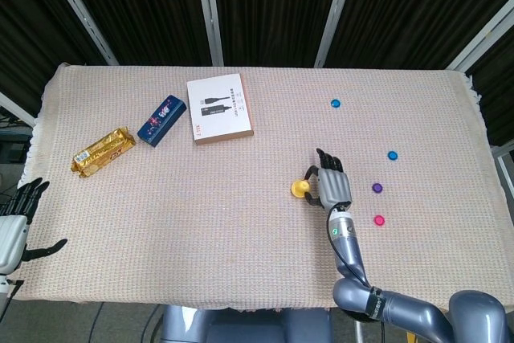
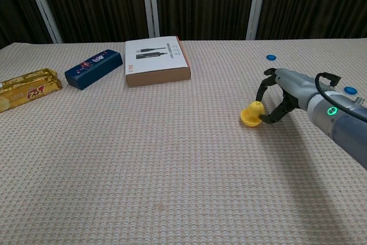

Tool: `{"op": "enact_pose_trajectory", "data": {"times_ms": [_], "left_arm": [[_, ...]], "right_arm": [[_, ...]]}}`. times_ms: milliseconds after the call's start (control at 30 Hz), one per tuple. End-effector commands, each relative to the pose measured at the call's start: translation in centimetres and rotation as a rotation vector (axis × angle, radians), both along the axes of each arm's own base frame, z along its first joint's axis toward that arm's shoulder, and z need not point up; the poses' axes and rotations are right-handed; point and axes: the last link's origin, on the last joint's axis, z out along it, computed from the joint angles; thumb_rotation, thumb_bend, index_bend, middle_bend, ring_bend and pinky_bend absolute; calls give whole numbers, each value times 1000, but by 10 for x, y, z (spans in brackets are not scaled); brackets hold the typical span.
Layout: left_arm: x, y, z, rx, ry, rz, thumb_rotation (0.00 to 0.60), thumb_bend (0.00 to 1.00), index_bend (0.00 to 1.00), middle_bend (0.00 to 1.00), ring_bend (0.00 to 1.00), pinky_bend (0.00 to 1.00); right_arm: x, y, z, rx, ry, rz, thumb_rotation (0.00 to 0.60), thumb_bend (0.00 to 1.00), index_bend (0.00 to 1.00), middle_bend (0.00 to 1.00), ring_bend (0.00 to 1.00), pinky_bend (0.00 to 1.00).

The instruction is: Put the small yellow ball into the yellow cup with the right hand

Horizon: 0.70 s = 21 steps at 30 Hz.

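Two hands show, one at each side of a wide table (image 1: 241,230) covered in a beige woven cloth. On its far left part lies a white box (image 1: 219,108) with a brown edge, then a dark blue packet (image 1: 162,120) beside it, and a gold snack bar (image 1: 103,151) nearer the left edge. The right hand (image 1: 333,185) reaches in from the near edge with its dark fingers (image 2: 269,116) curved around a small yellow ball at a yellow cup (image 2: 251,116) that stands upright on the cloth, the fingertips touching or just beside the ball; whether they truly clamp it I cannot tell. The left hand (image 1: 16,222) hangs off the table's left edge, fingers apart and holding nothing. To the right of the cup, well apart from one another, sit small coloured caps: blue (image 1: 336,104), another blue (image 1: 393,155), purple (image 1: 377,188) and pink (image 1: 379,220)
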Motion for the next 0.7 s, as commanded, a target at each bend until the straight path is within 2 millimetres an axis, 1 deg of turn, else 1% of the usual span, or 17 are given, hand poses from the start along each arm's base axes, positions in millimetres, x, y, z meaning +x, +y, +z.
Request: {"op": "enact_pose_trajectory", "data": {"times_ms": [33,333,567,700], "left_arm": [[0,0,0,0,0,0,600,34,0,0,0,146],[0,0,0,2,2,0,600,34,0,0,0,146],[0,1,0,1,0,0,600,34,0,0,0,146],[0,0,0,1,0,0,600,35,0,0,0,146]], "right_arm": [[0,1,-1,3,0,-2,600,263,492,0,0,0],[2,5,-5,13,5,0,600,264,492,0,0,0],[2,4,-5,6,7,1,600,263,490,0,0,0],[2,3,-5,3,7,2,600,260,470,0,0,0]]}}
